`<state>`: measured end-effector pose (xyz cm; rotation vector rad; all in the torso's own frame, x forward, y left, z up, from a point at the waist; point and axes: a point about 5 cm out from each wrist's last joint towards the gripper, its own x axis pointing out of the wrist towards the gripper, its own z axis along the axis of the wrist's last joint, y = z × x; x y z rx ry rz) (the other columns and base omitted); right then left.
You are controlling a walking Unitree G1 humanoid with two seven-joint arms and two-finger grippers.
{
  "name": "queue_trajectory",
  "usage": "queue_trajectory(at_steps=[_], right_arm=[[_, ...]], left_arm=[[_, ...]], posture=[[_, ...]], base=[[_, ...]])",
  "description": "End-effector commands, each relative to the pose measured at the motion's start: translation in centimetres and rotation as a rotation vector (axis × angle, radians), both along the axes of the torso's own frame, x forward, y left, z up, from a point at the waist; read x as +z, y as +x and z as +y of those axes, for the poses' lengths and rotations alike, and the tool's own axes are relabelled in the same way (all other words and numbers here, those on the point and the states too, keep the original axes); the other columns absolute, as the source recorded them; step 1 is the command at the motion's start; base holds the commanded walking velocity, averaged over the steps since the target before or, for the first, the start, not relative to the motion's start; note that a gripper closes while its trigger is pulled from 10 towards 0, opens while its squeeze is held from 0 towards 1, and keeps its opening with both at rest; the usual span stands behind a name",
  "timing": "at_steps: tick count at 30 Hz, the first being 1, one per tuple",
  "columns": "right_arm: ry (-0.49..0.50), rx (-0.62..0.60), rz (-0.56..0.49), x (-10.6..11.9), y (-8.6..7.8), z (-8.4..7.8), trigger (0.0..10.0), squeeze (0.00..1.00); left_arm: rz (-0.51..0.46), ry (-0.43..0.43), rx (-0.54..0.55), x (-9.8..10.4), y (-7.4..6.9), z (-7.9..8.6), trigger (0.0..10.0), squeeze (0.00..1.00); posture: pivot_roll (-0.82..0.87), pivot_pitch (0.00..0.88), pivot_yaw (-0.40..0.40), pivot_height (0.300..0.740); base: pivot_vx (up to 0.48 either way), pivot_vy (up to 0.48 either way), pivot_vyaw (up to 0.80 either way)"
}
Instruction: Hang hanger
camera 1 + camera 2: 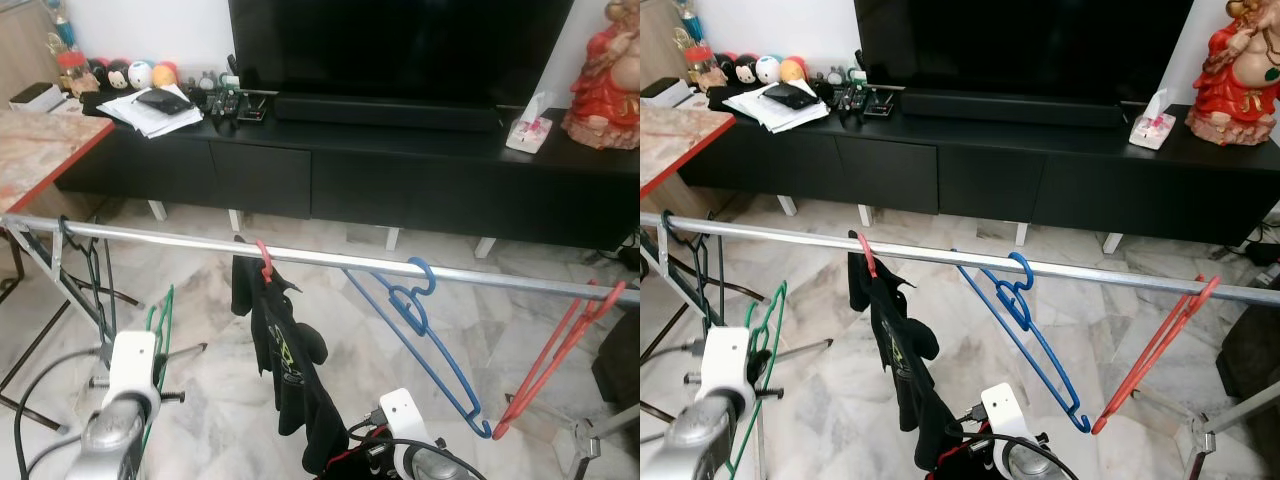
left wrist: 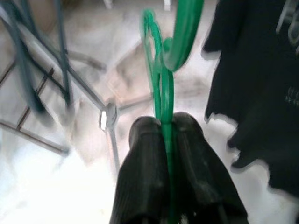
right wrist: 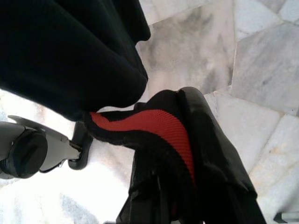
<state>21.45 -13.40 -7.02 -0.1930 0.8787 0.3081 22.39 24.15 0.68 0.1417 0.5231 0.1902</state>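
The left gripper (image 2: 166, 140) is moving low at near left, clamped; the right gripper (image 3: 187, 154) is being kept low, near centre, closed.

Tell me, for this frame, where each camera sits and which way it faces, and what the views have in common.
Left eye view: head, looking forward and down over the metal rail to the TV cabinet; both silver arms show.
Right eye view: same scene, slightly offset.
Left wrist view: along the left gripper clamping the green hanger; floor beyond.
Right wrist view: along the right gripper wrapped in black-and-red cloth.
Shared: the head and left wrist views show the green hanger and the hanging black garment.
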Motion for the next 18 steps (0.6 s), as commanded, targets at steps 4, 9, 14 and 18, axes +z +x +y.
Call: queue_trajectory(at_steps=[4,9,14,18], right_arm=[[-0.001,-0.015,-0.01,0.1,0.2,-0.1,10.0,0.0],[0.0,-0.027,-0.011,0.0,0.1,-0.1,10.0,0.0],[0.001,-0.031,-0.014,0.0,0.0,-0.1,10.0,0.0],[-0.002,-0.028,-0.014,0.0,0.0,-0.1,10.0,0.0]], left_arm=[[0.198,0.019,-0.027,-5.1,-3.1,-0.8,10.0,0.0],[0.36,-0.015,0.046,-8.2,-6.6,-0.8,10.0,0.0],[0.369,-0.03,0.09,-8.9,-7.8,-0.5,10.0,0.0],[0.384,-0.042,0.098,-9.3,-8.4,-0.6,10.0,0.0]], posture=[[-0.03,0.0,0.022,0.74],[-0.05,0.0,0.03,0.74],[-0.05,0.0,0.031,0.74],[-0.04,0.0,0.03,0.74]], base=[[0.0,0.0,0.0],[0.0,0.0,0.0],[0.0,0.0,0.0],[0.0,0.0,0.0]])
